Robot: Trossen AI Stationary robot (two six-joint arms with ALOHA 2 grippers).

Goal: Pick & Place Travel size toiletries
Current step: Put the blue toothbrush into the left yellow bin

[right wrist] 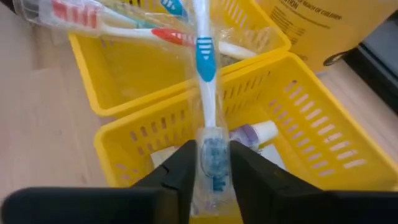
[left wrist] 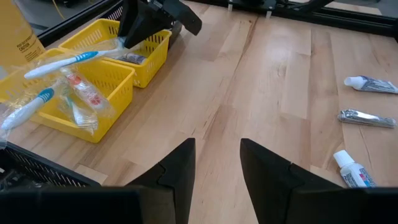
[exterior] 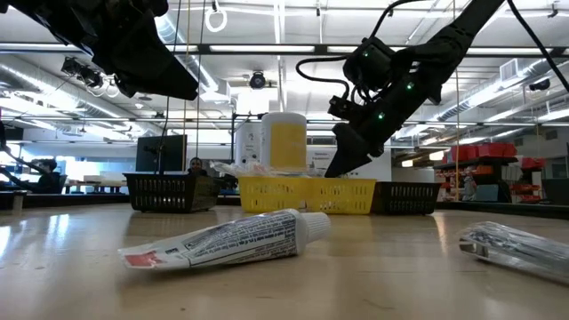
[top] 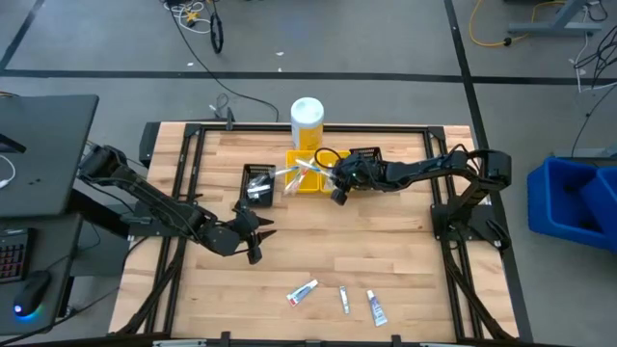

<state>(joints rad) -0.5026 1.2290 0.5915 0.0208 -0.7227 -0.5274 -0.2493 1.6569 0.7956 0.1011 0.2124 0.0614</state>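
Note:
Two yellow bins (top: 307,173) stand side by side at the far middle of the table. A wrapped blue-and-white toothbrush (right wrist: 204,74) lies across their rims, beside a wrapped red one (right wrist: 93,18). My right gripper (right wrist: 213,168) is over the nearer bin (right wrist: 298,124), shut on the blue toothbrush. A small white tube (right wrist: 255,134) lies inside that bin. My left gripper (left wrist: 217,155) hovers open and empty over bare table at the left middle (top: 254,241). Two toothpaste tubes (top: 303,292) (top: 376,308) and a silvery piece (top: 344,299) lie near the front edge. My right gripper pinches the toothbrush's bristle-head end (right wrist: 213,149) between its two fingers, through the clear wrapper. The fingers slant down from the table's right and lie along the brush. The handle runs on ahead and rests on the wall between the two bins (right wrist: 205,65).
A tall white-and-yellow cylinder (top: 307,120) stands just behind the yellow bins. Two black bins flank them, one to the left (top: 258,183) and one to the right (top: 366,154). Open wood lies between the bins and the tubes at the front.

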